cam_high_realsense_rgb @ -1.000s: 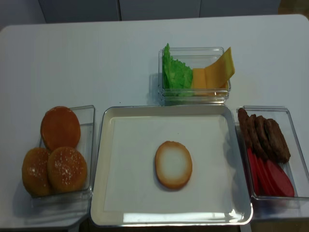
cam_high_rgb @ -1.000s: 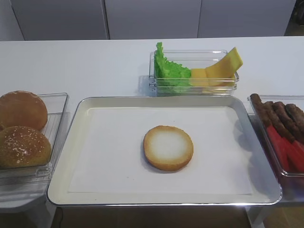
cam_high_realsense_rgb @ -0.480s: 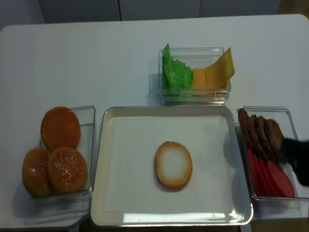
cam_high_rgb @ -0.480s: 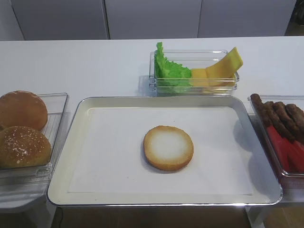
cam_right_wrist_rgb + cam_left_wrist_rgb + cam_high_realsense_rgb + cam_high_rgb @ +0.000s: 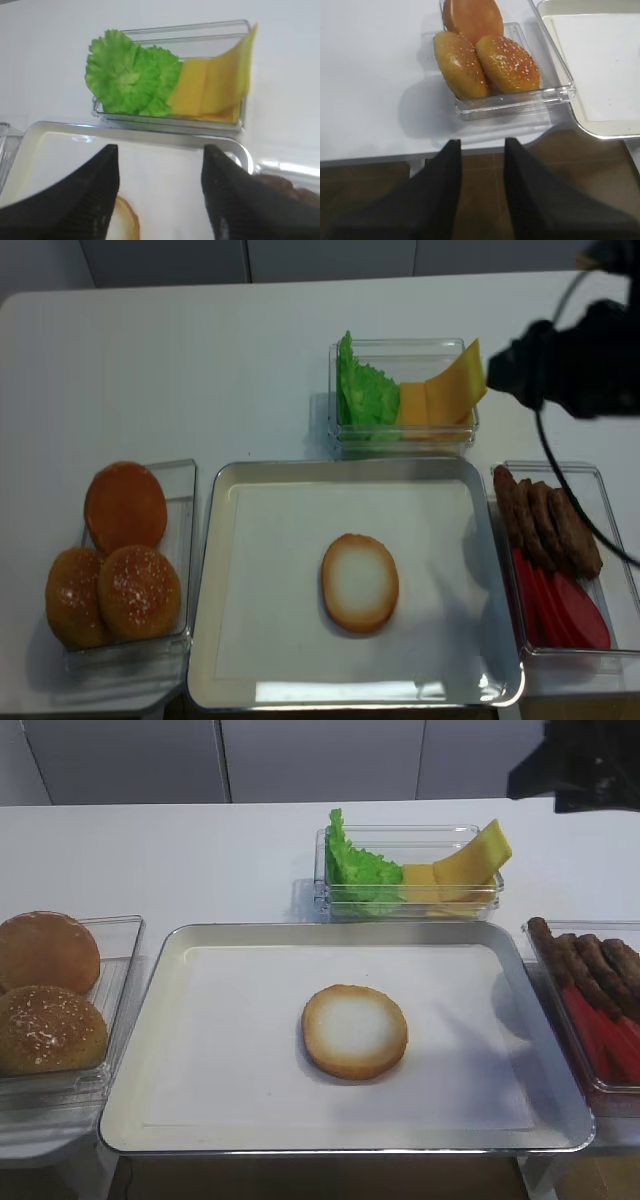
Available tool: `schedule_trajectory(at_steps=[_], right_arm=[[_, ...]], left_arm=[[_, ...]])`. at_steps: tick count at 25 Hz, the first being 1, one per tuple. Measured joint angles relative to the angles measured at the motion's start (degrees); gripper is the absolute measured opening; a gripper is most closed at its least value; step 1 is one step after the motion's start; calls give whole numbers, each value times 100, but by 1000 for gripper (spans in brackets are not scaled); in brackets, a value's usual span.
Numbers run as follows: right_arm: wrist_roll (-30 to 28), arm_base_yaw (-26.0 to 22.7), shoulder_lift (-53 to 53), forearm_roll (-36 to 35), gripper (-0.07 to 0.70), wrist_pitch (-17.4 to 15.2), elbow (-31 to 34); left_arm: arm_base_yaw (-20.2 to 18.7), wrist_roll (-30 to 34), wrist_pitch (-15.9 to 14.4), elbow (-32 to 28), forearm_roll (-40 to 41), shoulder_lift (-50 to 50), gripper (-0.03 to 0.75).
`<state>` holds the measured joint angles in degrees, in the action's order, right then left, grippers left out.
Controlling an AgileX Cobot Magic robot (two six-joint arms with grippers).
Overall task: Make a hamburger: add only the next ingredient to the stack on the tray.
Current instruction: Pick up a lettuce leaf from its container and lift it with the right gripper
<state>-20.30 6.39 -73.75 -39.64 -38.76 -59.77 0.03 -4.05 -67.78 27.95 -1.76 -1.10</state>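
The lettuce leaf [image 5: 131, 77] stands upright in the clear box [image 5: 235, 116] at the bench's far edge, beside the cheese [image 5: 215, 82]. The right claw [image 5: 159, 195], jaws apart and empty, faces it. The bun base [image 5: 355, 1031] waits mid-tray [image 5: 180, 945].

food-prep counter: white table [image 5: 200, 370], ingredient boxes [image 5: 403, 400].
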Motion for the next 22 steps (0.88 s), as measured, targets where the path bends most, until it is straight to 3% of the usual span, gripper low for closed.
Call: schedule_trajectory(at_steps=[13,22], right_arm=[[-266,1049,-3172,-302,398,-11,-2745],[-266,1356,-4220,-384,398,-45,-3748]], left_arm=[[0,0,0,0,0,0,216],[0,0,8,0,-3,0,216]])
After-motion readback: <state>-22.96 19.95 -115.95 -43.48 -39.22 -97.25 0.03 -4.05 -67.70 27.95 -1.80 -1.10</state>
